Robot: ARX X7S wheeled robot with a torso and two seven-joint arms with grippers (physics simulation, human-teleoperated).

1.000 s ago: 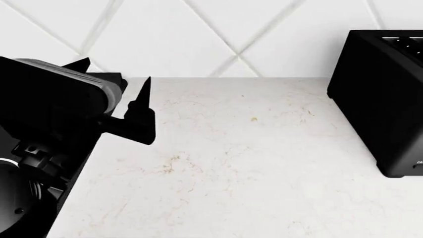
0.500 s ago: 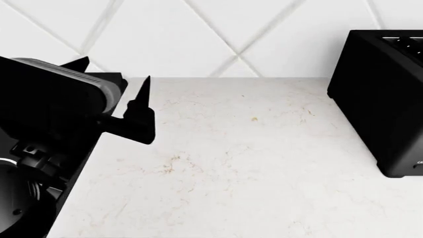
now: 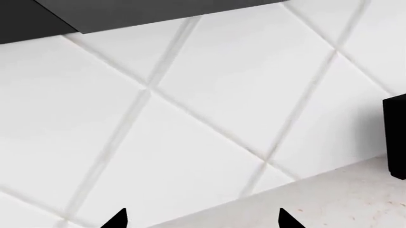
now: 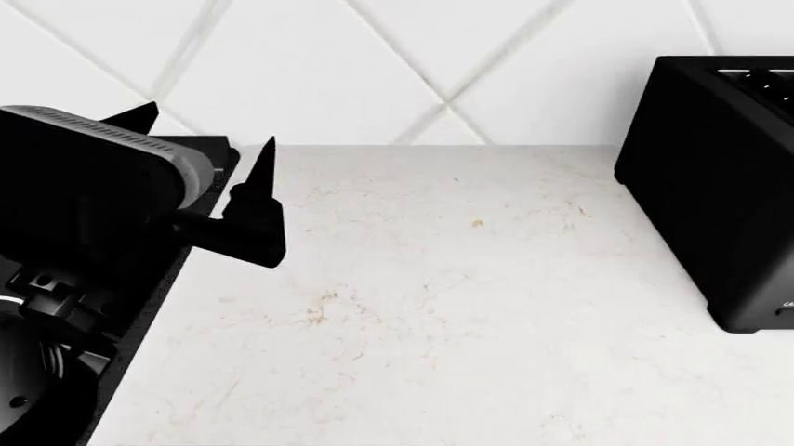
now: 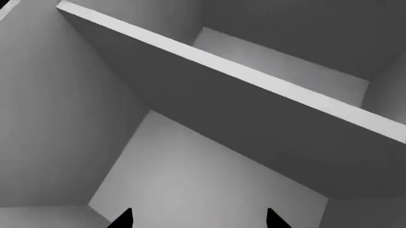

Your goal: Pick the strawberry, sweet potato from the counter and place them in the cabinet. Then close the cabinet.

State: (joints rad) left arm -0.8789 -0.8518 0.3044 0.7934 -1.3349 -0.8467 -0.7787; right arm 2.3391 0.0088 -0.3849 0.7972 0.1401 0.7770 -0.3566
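The left gripper [image 4: 205,144] hovers above the counter [image 4: 471,307] at its left end, near the back edge where the white stone meets the tiled wall [image 4: 372,65]. Its two dark fingertips stand apart with nothing between them; the left wrist view shows the same spread tips [image 3: 201,219] pointing at the diamond-laid wall tiles, with a strip of counter [image 3: 343,199] below them. Beside the left end of the counter lies the black stovetop [image 4: 74,372], mostly covered by the arm.

A black toaster [image 4: 720,186] stands at the right end of the counter, close to the back edge; its corner also shows in the left wrist view.

The right gripper [image 5: 198,219] is seen only in its own wrist camera. Its fingertips are parted and empty, facing the grey interior of the cabinet [image 5: 95,118], where a shelf [image 5: 254,95] runs across between two compartments.

Neither the strawberry nor the sweet potato can be seen in any view, so their place cannot be told.
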